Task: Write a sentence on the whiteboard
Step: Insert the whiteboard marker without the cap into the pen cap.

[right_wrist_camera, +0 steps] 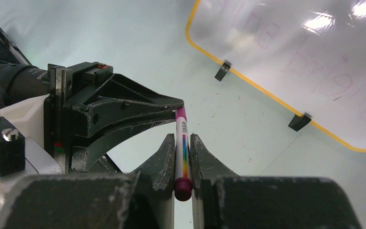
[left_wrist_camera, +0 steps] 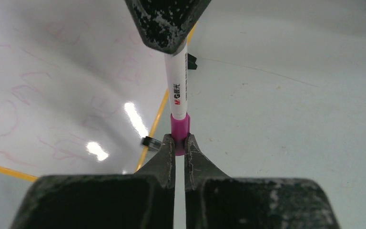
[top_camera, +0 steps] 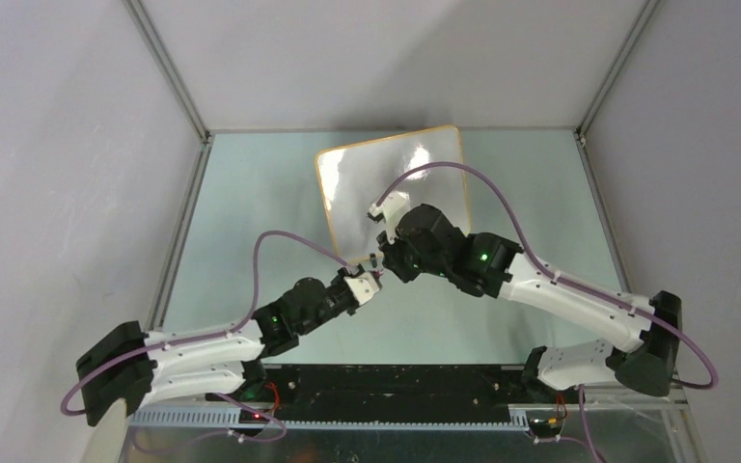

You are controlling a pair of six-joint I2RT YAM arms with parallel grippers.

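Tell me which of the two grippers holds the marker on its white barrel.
The right gripper: its fingers clamp the white, rainbow-striped barrel of the marker. The left gripper pinches only its pink end.

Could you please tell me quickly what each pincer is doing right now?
Left pincer: closed on the pink end of the marker.
Right pincer: closed on the same marker's white barrel.
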